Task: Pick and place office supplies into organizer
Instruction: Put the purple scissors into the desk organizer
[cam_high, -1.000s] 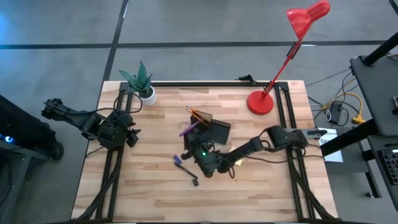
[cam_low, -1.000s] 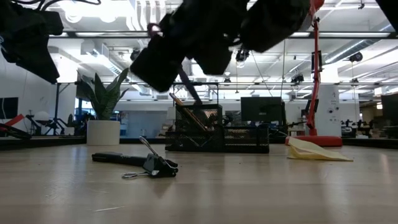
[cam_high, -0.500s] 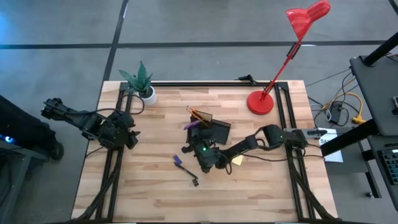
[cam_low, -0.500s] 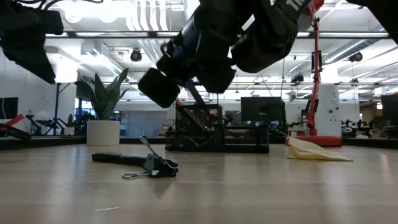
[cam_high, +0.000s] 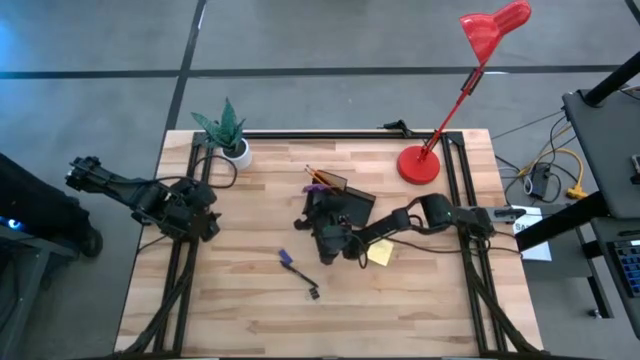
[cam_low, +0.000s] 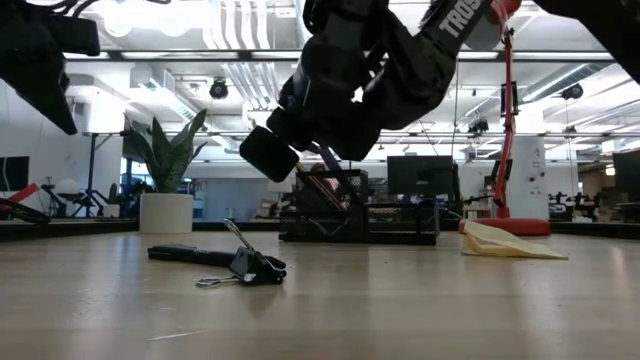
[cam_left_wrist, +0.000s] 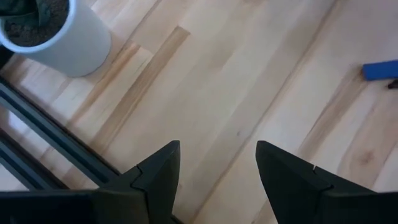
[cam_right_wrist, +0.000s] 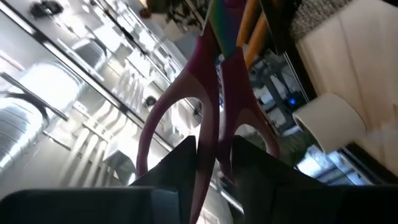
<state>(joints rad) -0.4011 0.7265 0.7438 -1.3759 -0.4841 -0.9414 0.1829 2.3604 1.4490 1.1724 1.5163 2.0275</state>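
Right claw (cam_high: 322, 222) hangs over the organizer (cam_high: 345, 208) in the middle of the table (cam_high: 420, 300), and its two fingers (cam_right_wrist: 180, 163) pinch the purple scissors (cam_right_wrist: 211, 118) by a handle loop, blades pointing toward the tall see-through part where pencils (cam_high: 318, 178) stand. Scissors are hard and stiff, a bit heavy at the handles, and smooth, so the loop is a good place to hold. A second ago this claw was lower on the table, nearer the blue pen (cam_high: 286, 258) and black clip (cam_high: 313, 291); now it has moved up to the organizer and its fingers look to be loosening. Yellow sticky notes (cam_high: 379, 254) lie just beside the arm. Left claw (cam_left_wrist: 217, 171) waits, half open, near the plant pot (cam_left_wrist: 53, 37).
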